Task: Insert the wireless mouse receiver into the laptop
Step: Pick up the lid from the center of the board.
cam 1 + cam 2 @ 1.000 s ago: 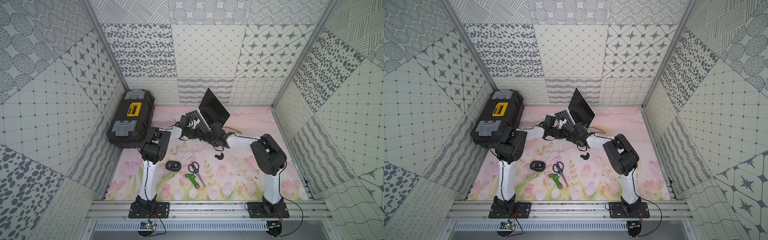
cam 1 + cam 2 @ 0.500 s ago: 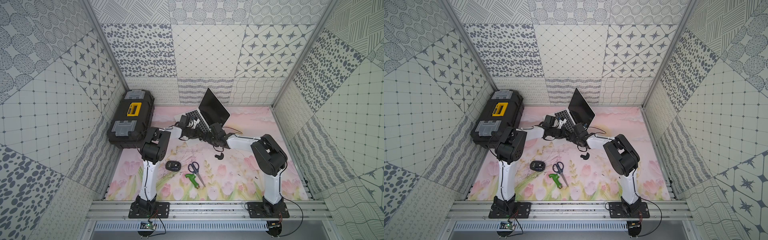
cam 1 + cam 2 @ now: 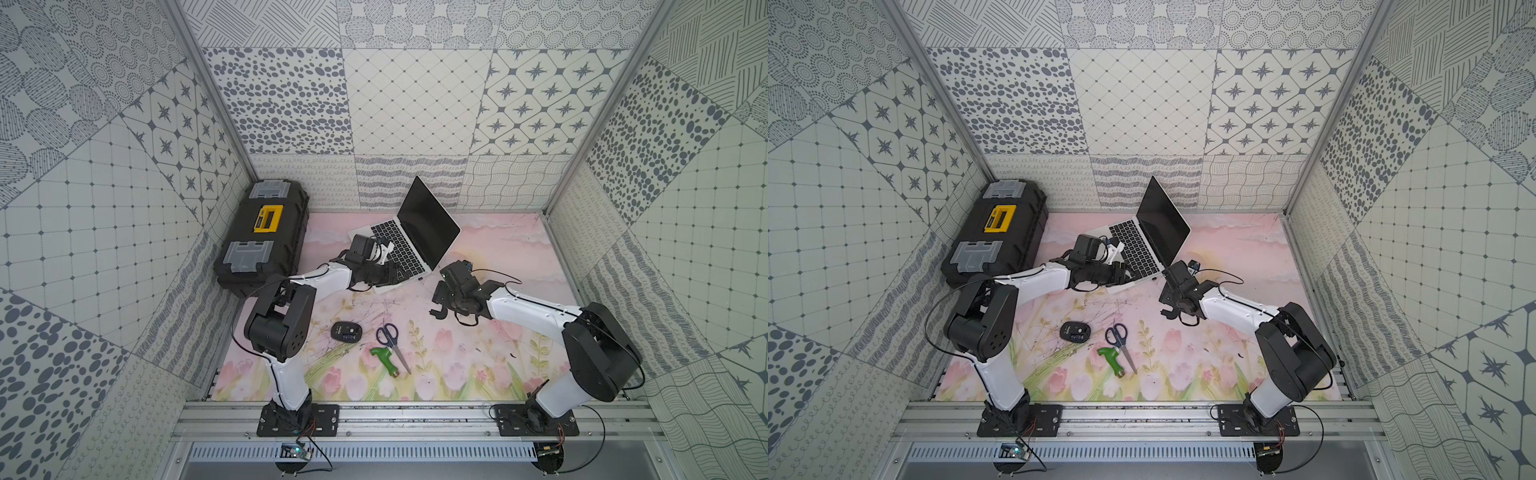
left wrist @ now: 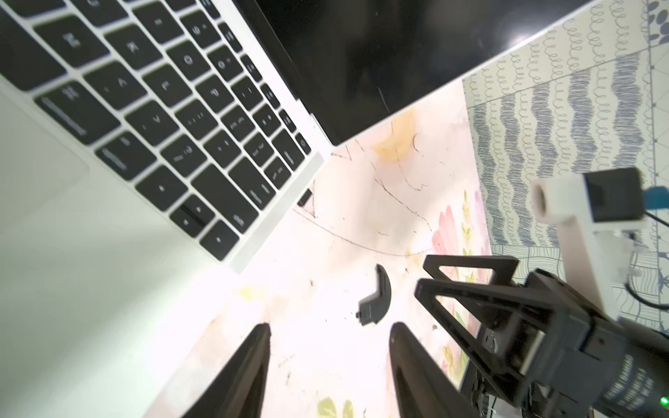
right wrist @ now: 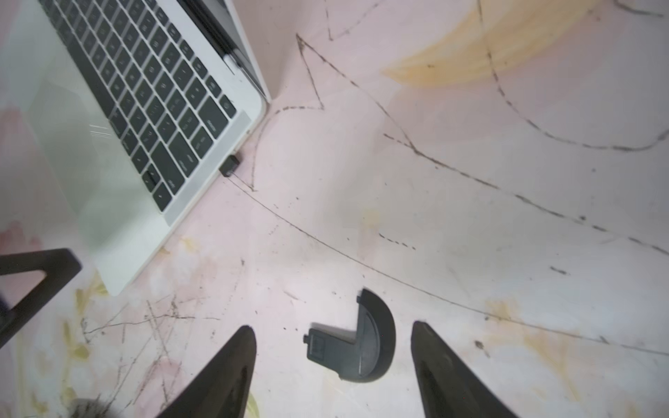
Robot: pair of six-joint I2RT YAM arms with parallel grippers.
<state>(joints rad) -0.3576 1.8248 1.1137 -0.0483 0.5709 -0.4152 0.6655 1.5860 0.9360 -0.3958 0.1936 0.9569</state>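
The receiver [image 5: 230, 165] sits as a short stub in the laptop [image 3: 405, 249] side edge near the worktop [image 3: 478, 257] back, pointing frontward between the left tool [image 4: 330, 325] and right tool [image 5: 331, 325], neither clearly nearer, both parted and empty.

Bright, even light; blurry wrist views.

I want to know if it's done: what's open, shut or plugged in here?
laptop: open, screen dark
receiver: plugged into the laptop's side
toolbox: shut
scissors: shut
dark half-round cover: lying loose, not held
left tool: open, empty
right tool: open, empty
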